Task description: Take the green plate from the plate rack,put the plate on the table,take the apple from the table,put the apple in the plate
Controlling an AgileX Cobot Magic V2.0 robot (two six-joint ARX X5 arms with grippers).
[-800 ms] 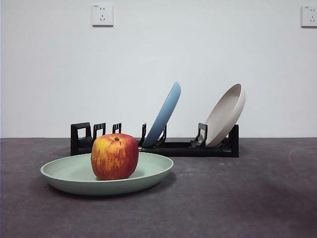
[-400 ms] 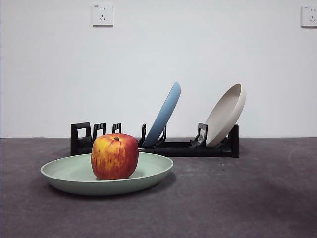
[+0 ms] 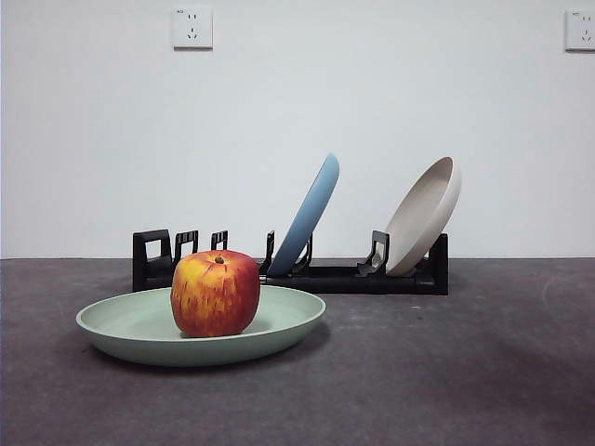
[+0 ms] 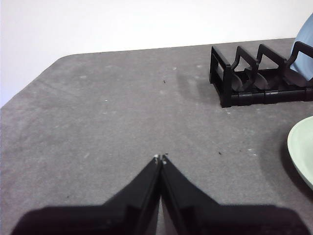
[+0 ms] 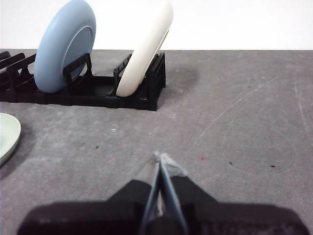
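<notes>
The apple (image 3: pixel 215 293) sits in the green plate (image 3: pixel 279 325) on the surface (image 3: pixel 446 372), at 6 o'clock from the plate rack (image 3: pixel 325 276). It looks round, hard and smooth, best held around its sides. The left claw (image 4: pixel 160 159) and right claw (image 5: pixel 159 157) are clenched, empty, well apart from it.

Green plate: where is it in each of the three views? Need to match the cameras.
Front: green plate flat on the table, lower left, the apple in it.
Left wrist: only a rim sliver at the right edge.
Right wrist: rim sliver at the left edge.
Shared landmark: plate rack.
</notes>
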